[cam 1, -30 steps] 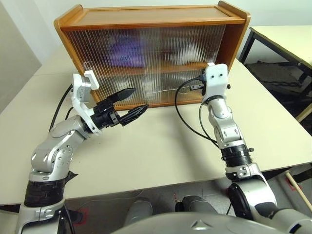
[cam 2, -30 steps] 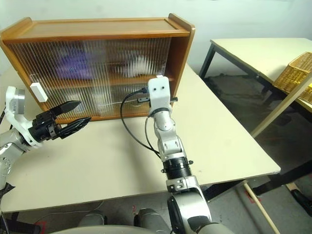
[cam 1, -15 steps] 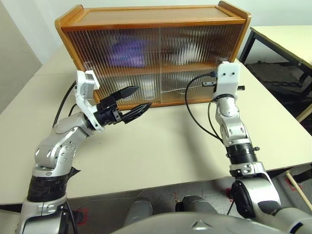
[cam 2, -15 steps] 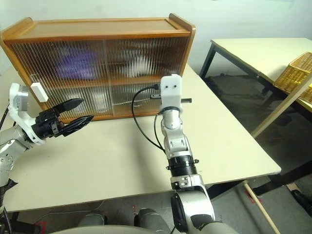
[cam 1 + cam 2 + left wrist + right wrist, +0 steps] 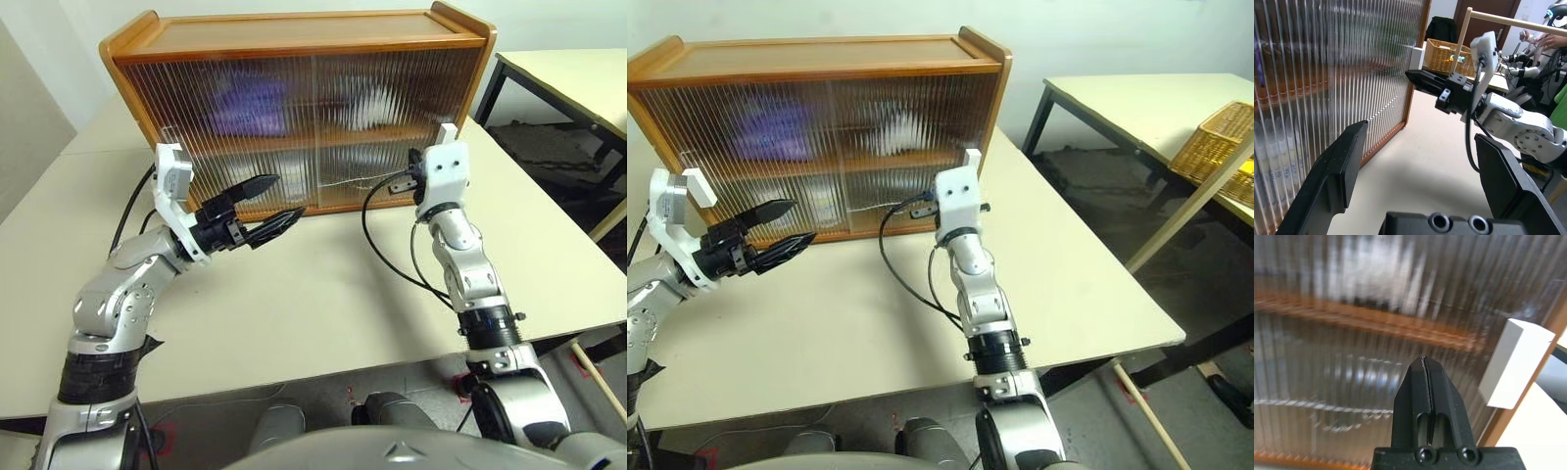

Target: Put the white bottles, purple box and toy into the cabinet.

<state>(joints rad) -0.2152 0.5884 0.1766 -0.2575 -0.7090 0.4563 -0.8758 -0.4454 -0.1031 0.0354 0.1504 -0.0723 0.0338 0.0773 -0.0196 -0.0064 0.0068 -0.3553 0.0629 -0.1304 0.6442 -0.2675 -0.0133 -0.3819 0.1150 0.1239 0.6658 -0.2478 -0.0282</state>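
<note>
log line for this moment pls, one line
cabinet: both doors shut | purple box: upper shelf behind door | left gripper: open, empty | right gripper: shut, empty, by right door handle

The left arm bends at the elbow, its forearm angled inward, and the left gripper [image 5: 263, 199] points toward the right with its two black fingers spread wide. The right arm reaches forward, forearm raised, the right gripper [image 5: 1423, 363] pressed shut, fingertips together.
</note>
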